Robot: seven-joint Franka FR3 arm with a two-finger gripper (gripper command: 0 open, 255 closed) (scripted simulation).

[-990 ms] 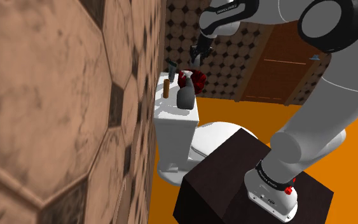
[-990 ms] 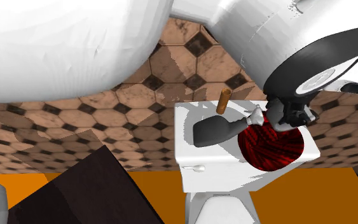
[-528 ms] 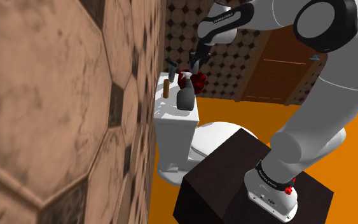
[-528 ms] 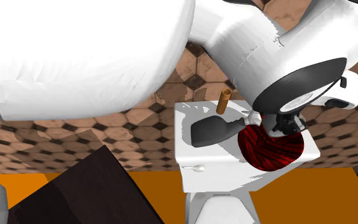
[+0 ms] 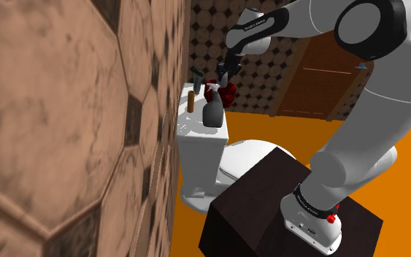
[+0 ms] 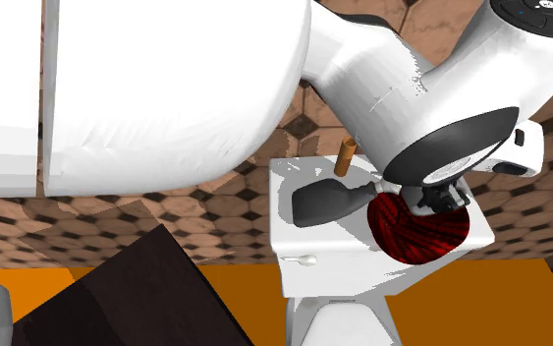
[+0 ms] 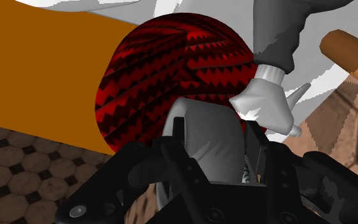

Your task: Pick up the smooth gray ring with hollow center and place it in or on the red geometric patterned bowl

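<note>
**Ring clamped in the hand, over the red bowl on the toilet tank**

Your hand [image 7: 214, 130] is clamped on the smooth gray ring [image 7: 199, 159]: in the wrist view both black fingers press its sides, and the red zigzag-patterned bowl [image 7: 165, 83] lies straight beyond it. In the second exterior view the hand hangs just above the bowl's far rim.

Watch what crowds the bowl. A dark gray spray bottle [image 6: 328, 201] lies on its side just beside the bowl, on the second exterior view's left, its white nozzle [image 7: 266, 102] pointing at the bowl and close to the ring. A brown cylinder [image 6: 346, 157] stands upright behind the bottle, near the wall.

All of this sits on the white lid of the toilet tank [image 6: 304, 236], which has a flush lever [image 6: 304, 260] on its front. The tank backs onto a wall of brown hexagon tiles [image 5: 65, 131]. The floor [image 5: 386, 168] is orange, a brown door [image 5: 335, 73] stands at the far side, and the dark stand [image 5: 284, 197] sits near the toilet bowl [image 5: 251, 157].
</note>
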